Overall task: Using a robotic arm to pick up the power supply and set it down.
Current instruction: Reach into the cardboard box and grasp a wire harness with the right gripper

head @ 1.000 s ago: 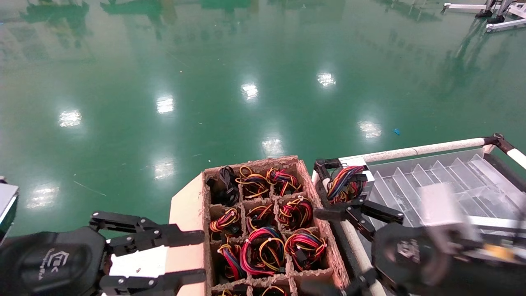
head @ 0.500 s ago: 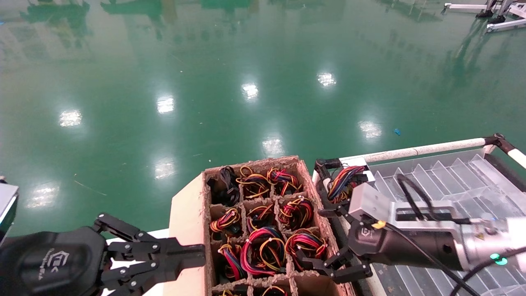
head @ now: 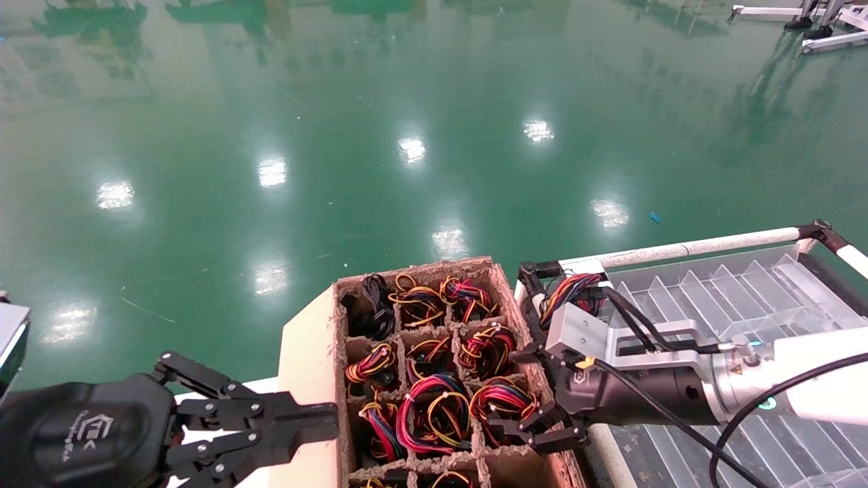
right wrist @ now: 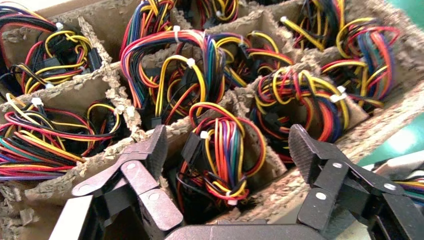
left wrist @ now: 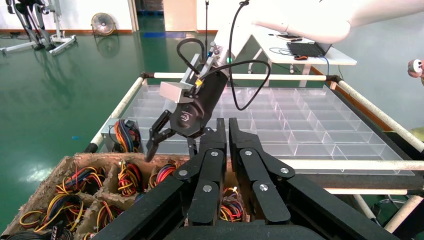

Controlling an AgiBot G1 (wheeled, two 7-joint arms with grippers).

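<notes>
Since the earlier frame, the black two-finger right tool (head: 536,407) had slid left, spread unclenched over the near-right cell of the brown pulp tray (head: 308,339) holding the red-wired silver power supply (head: 502,401), still ungrasped, while the left tool (head: 312,434) hung clenched near-left.

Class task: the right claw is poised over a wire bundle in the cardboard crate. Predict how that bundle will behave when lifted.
The wire bundle is looped, loose strands, so it will probably flex and sag rather than stay stiff. Its compartment in the cardboard crate fits tightly, so it may snag the divider walls. The right claw is open astride it; strands could slip from the grip.
</notes>
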